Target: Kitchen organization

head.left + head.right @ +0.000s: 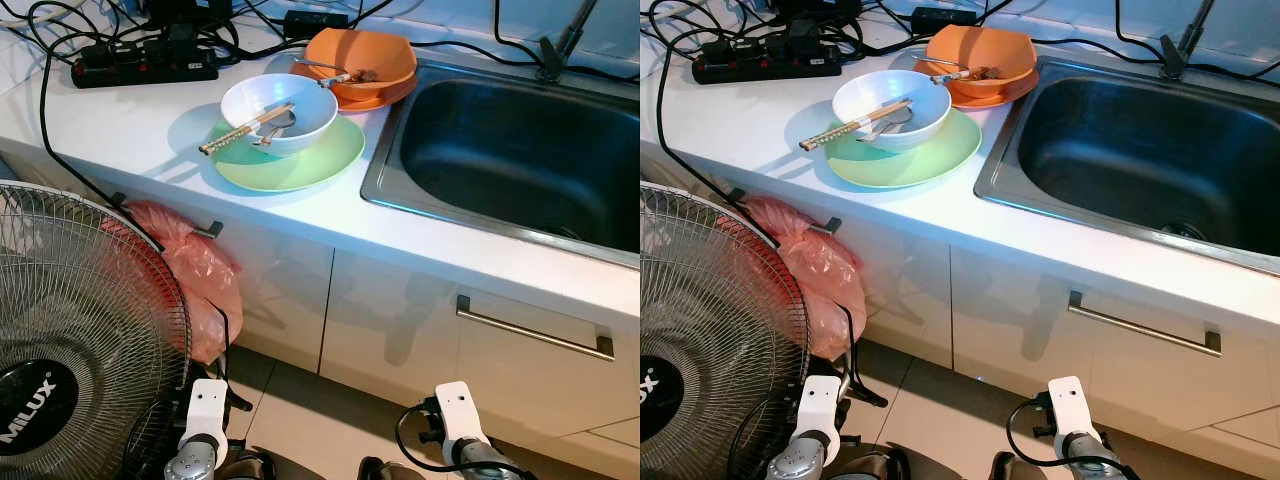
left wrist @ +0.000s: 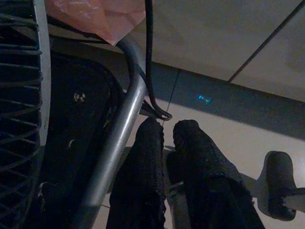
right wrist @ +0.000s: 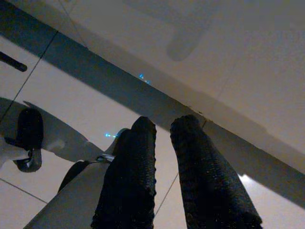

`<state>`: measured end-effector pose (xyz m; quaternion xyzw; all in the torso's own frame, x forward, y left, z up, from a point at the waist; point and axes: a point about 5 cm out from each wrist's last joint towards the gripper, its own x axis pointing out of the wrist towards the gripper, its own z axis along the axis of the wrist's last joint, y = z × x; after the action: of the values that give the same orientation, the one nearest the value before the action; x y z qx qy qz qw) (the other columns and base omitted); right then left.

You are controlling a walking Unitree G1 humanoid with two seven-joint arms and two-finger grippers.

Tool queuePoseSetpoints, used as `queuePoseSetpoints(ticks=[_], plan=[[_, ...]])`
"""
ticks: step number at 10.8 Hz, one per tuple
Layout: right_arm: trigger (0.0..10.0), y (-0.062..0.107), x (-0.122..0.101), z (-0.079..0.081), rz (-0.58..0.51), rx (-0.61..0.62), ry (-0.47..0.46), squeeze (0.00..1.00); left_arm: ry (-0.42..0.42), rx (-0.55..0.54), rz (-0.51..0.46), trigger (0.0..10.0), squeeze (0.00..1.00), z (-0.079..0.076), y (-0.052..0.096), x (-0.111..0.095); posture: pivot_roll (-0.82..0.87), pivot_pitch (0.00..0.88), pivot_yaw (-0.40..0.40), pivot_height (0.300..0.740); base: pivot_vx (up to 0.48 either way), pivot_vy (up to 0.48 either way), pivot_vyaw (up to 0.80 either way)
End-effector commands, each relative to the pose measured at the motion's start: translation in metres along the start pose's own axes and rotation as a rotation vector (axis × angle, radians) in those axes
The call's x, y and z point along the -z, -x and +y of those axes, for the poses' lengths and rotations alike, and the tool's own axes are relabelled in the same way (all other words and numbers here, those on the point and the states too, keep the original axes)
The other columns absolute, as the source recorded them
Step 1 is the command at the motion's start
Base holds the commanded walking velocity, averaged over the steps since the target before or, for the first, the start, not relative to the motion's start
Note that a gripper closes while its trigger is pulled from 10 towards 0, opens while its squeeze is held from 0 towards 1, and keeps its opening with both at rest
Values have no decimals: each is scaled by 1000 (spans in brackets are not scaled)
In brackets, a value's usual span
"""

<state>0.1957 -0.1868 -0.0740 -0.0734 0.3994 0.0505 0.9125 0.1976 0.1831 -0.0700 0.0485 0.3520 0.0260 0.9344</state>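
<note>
On the white counter [image 1: 120, 130] a white bowl [image 1: 300, 98] holds chopsticks [image 1: 245, 128] and a spoon, and it rests on a green plate [image 1: 310, 165]. Behind it an orange bowl [image 1: 365, 50] with a spoon sits on an orange plate [image 1: 385, 97]. The steel sink [image 1: 520, 150] lies to the right of the dishes. Both arms hang low in front of the cabinets, far below the counter. My left gripper [image 2: 167, 128] is slightly open over the floor beside the fan's stand. My right gripper [image 3: 163, 125] is slightly open and holds nothing, near the cabinet base.
A standing fan [image 1: 70, 330] is close on the left, with a pink plastic bag [image 1: 195, 270] hanging from a cabinet handle behind it. A black power strip [image 1: 145, 65] and cables lie at the back of the counter. The cabinet door has a bar handle [image 1: 535, 328].
</note>
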Motion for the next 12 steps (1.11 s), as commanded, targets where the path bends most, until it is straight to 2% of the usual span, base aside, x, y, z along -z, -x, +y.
queuePoseSetpoints(ticks=[1,12], plan=[[10000,0,2,0,9,5,-14,0,3,-7,28,10000,0,1,2,6,6,139,-9,740,0,0,0],[10000,0,3,1,11,3,-13,0,2,-7,27,10000,0,1,2,6,7,138,-9,740,0,0,0]])
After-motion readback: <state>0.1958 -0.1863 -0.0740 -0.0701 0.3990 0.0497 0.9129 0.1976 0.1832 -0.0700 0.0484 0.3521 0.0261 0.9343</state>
